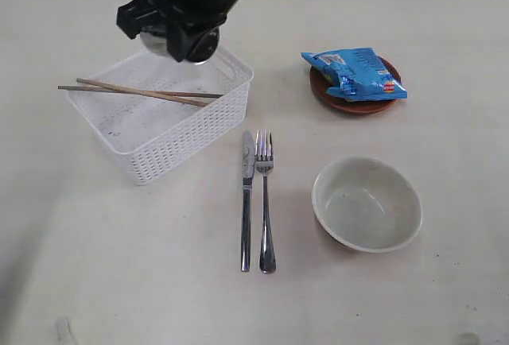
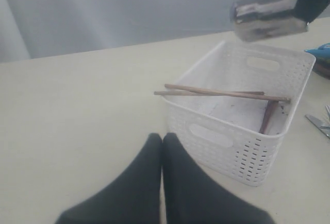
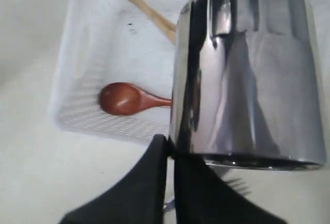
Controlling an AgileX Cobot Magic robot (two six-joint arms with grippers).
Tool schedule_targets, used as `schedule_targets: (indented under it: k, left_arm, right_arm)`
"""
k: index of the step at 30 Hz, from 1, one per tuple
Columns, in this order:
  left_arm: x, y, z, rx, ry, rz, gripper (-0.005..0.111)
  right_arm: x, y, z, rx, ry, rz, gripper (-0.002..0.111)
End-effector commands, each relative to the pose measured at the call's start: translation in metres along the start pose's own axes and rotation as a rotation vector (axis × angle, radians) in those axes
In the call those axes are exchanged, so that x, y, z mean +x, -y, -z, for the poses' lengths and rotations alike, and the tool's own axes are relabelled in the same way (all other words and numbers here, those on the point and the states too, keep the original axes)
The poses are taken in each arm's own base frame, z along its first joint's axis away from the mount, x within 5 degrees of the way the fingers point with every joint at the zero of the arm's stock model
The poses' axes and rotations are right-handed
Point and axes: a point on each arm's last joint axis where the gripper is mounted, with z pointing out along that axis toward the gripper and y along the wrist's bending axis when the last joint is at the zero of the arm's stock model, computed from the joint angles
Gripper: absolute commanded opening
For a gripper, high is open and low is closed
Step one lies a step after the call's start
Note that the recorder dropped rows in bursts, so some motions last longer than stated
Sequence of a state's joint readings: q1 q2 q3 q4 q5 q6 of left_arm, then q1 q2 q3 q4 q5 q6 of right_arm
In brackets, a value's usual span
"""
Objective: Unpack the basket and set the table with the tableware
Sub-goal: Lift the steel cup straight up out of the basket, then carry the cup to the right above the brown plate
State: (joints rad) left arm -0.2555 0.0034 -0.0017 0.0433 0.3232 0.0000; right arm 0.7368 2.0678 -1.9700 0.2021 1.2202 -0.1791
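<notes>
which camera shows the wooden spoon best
The right wrist view: the spoon lies in the basket, its bowl and part of the handle plain. The left wrist view shows only its handle; the exterior view does not show it.

Shiny steel cup [image 3: 247, 69] in pincer [image 3: 170, 149], over basket [image 3: 77, 48]

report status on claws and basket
Right claw shut on steel cup, above basket. Left claw shut, empty. Left to unpack: chopsticks across rim, spoon inside.

Chopsticks [image 1: 143, 91] across basket [image 1: 191, 142], cup [image 2: 268, 12] above, knife [image 1: 247, 202] beside fork [image 1: 266, 202], bowl [image 1: 366, 202] right
</notes>
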Motion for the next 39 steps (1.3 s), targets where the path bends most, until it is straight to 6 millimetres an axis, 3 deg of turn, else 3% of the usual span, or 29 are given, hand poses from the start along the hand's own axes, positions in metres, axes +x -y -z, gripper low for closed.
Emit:
schedule_targets:
  k: [1,9,14,17,19,24,27,30,35,39]
  left_arm:
    - [0.0,0.0,0.0,0.006,0.001,-0.002,0.0]
    - [0.0,0.0,0.0,0.006,0.001,-0.002,0.0]
    - [0.0,0.0,0.0,0.006,0.001,-0.002,0.0]
    - [0.0,0.0,0.0,0.006,0.001,-0.002,0.0]
    - [0.0,0.0,0.0,0.006,0.001,-0.002,0.0]
    - [0.0,0.0,0.0,0.006,0.001,-0.002,0.0]
    - [0.0,0.0,0.0,0.006,0.001,-0.002,0.0]
    - [0.0,0.0,0.0,0.006,0.001,-0.002,0.0]
    - [0.0,0.0,0.0,0.006,0.001,-0.002,0.0]
    - [0.0,0.0,0.0,0.006,0.001,-0.002,0.0]
  right_arm:
    - [0.003,0.019,0.027,0.254,0.021,-0.021,0.0]
    - [0.004,0.045,0.038,0.565,0.021,-0.051,0.0]
    - [0.02,0.062,0.026,0.709,-0.048,-0.087,0.0]
    - [0.048,0.083,0.021,0.469,-0.117,-0.247,0.0]
    - [0.059,0.1,0.028,0.371,-0.11,-0.34,0.0]
    - [0.062,0.105,0.055,0.063,0.012,-0.343,0.0]
    - [0.07,0.124,0.072,-0.047,0.098,-0.446,0.0]
    - [0.078,0.13,0.075,-0.109,0.123,-0.479,0.0]
    - [0.066,0.113,0.091,-0.259,0.281,-0.216,0.0]
    - [0.045,0.11,0.124,-0.172,0.628,-0.167,0.0]
